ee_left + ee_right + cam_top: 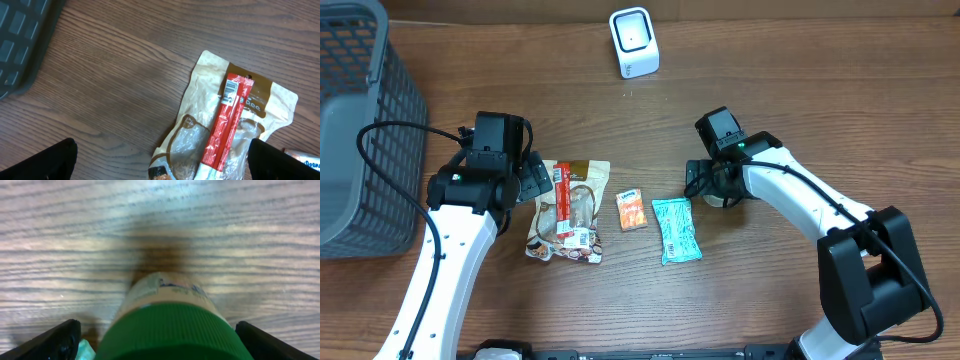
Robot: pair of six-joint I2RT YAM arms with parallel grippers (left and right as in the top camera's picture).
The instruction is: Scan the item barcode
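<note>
On the bench, item: I see the green-capped bottle [170,325] just right of the teal packet [676,229], between the right gripper's fingers.
Right gripper [157,335]: spread wide around the bottle, not pinching it.
Left gripper [160,155]: spread wide, above the brown pouch [200,100] and the red stick [225,130].
Scanner [634,42]: at the far edge, well apart from the bottle.

A: What colour sits between the black fingers [55,342] of the right pincer [155,327]?
B: A green ribbed cap [172,335] on a pale bottle [165,287].
A: And by the left pincer [161,150]?
B: A tan-and-brown pouch [200,85], a red stick [225,130] on it. Toward the right pincer, an orange packet [632,210], then a teal packet [676,230]. The table [115,75] is brown wood grain.
</note>
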